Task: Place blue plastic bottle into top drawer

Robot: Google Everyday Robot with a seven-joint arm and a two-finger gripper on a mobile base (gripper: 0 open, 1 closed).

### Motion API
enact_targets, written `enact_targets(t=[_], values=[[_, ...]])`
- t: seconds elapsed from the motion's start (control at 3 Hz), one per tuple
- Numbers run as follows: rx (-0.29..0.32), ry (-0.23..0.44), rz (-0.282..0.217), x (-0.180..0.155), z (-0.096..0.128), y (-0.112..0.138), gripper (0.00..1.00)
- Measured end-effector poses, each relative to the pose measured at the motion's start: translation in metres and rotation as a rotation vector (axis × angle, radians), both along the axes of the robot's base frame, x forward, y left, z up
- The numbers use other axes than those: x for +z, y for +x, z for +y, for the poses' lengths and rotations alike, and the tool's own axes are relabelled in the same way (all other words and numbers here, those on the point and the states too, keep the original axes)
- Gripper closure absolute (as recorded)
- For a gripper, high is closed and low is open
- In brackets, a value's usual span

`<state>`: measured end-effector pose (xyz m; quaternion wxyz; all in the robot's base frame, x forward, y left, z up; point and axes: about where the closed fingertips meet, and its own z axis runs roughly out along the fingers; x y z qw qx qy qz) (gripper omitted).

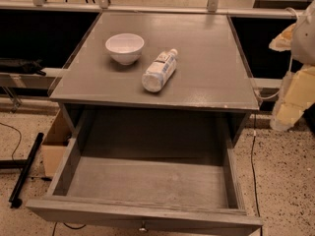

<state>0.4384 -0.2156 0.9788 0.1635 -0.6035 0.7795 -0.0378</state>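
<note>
While the top drawer stands pulled open below, you find the blue plastic bottle lying on its side on the grey table, just beside a white bowl. Your gripper hangs off the table's right edge, apart from the bottle; you cannot tell whether it is open or closed.

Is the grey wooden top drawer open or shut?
Open: the grey drawer is pulled out, inner floor showing. The hand hangs right of the grey table.
</note>
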Motion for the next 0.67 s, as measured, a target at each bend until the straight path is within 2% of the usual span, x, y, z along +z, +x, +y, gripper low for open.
enact_targets(t=[0.33, 0.67], values=[[0.000, 0.000, 0.000, 0.000, 0.000, 0.000, 0.00], [0.034, -0.013, -0.021, 0.003, 0.012, 0.000, 0.00]])
